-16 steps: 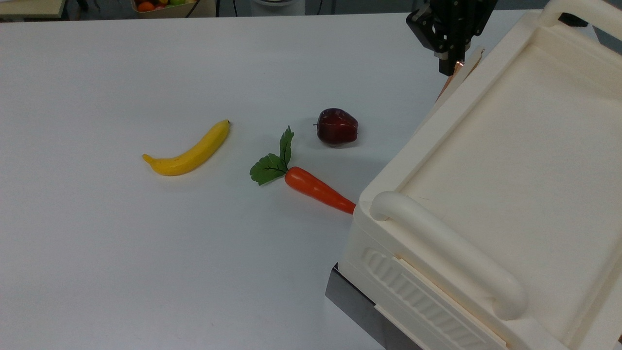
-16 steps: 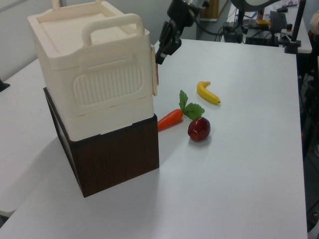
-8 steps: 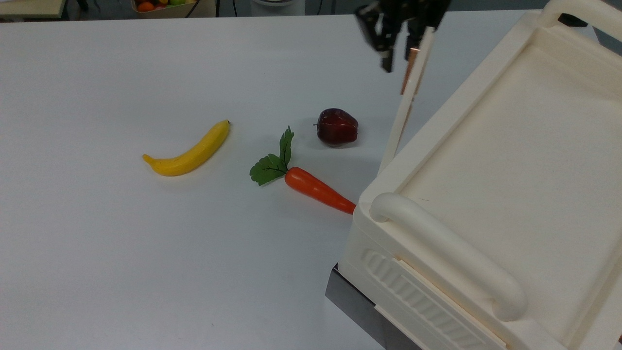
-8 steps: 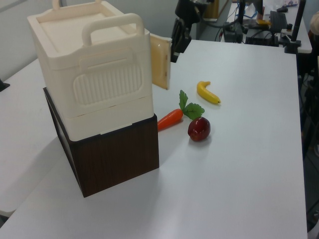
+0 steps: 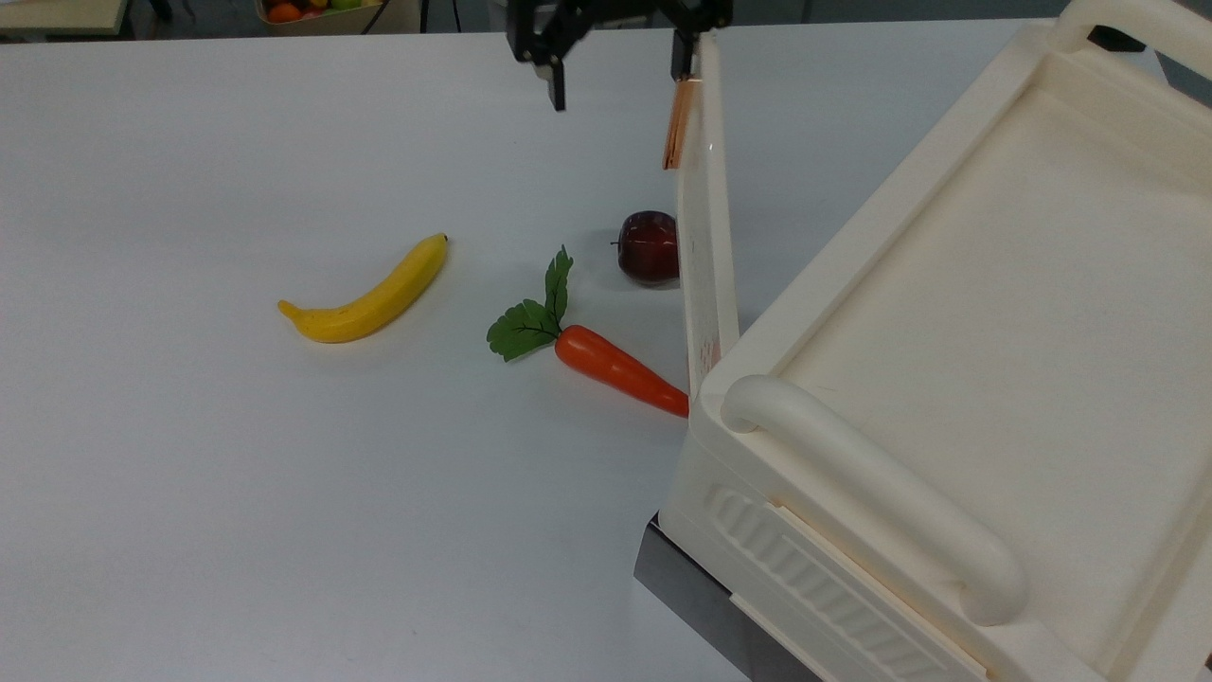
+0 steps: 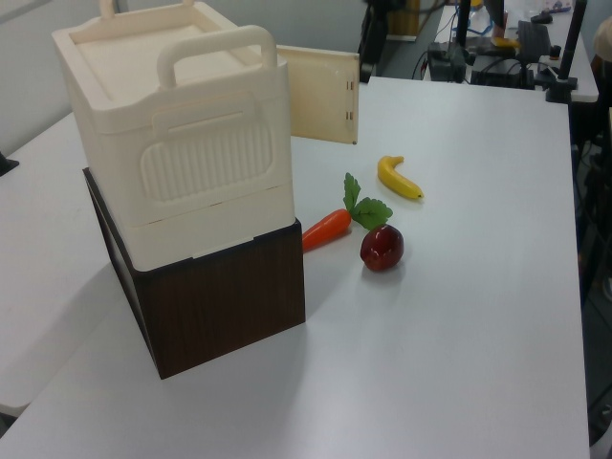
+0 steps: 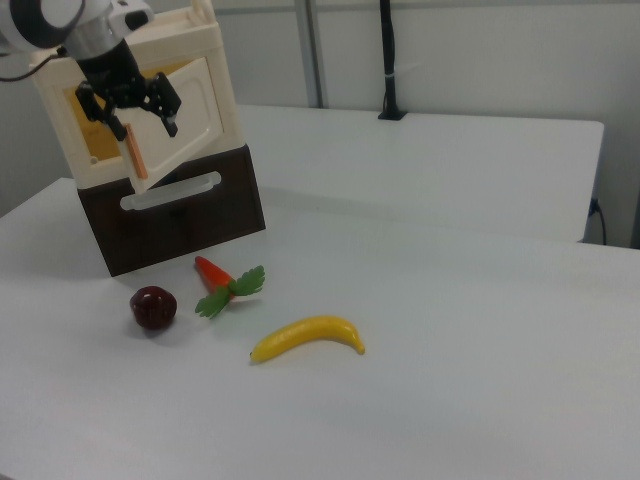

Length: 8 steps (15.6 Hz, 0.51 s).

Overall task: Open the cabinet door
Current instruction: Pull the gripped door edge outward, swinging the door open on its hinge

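nearest in the top view stands the cream cabinet (image 5: 956, 379), with its ribbed drawer front (image 5: 814, 587) and a thick rounded top handle (image 5: 871, 483); in the left view it sits on a dark wooden box (image 6: 215, 296). on the white table (image 5: 237, 474) beyond lie an orange carrot (image 5: 620, 369) with green leaves, its tip just beside the cabinet's corner, a yellow banana (image 5: 369, 294) further to the top view's left, and a dark red apple (image 5: 649, 246) partly hidden behind the door.

the cabinet door (image 5: 705, 218) stands swung out from the cabinet, hinged at the near corner and reaching away toward the far edge of the table. its copper-coloured bar handle (image 5: 678, 123) is at the far free end.

farthest off, the gripper (image 5: 620, 71) hangs over that end with its fingers spread wide apart. one fingertip (image 5: 680, 59) is right at the top of the handle, while the other finger (image 5: 557, 90) is well off to the top view's left, clear of the door. in the right view the handle (image 7: 136, 152) hangs between and below the two fingers, not clamped.
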Tool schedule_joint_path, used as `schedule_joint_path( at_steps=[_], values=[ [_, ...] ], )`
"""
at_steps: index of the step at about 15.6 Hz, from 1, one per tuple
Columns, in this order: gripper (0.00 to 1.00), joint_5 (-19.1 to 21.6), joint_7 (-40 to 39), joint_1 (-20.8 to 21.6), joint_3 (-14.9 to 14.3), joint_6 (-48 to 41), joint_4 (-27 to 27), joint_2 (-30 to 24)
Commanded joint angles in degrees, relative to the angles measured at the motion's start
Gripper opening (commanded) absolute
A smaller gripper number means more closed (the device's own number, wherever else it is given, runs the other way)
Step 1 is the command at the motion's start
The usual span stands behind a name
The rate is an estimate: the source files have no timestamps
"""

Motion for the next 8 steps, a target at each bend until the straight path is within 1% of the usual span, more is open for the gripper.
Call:
schedule_joint_path(
  at_steps=[1, 5, 8],
  values=[
    [1.0, -0.75, -0.32, -1.27, -0.28, -4.22, 0.53, -5.15],
    [1.0, -0.14, 0.21, -1.1, 0.16, -4.94, 1.06, -5.33],
    [1.0, 0.04, 0.65, 0.57, 0.77, -3.97, 1.15, -5.24]
  ],
)
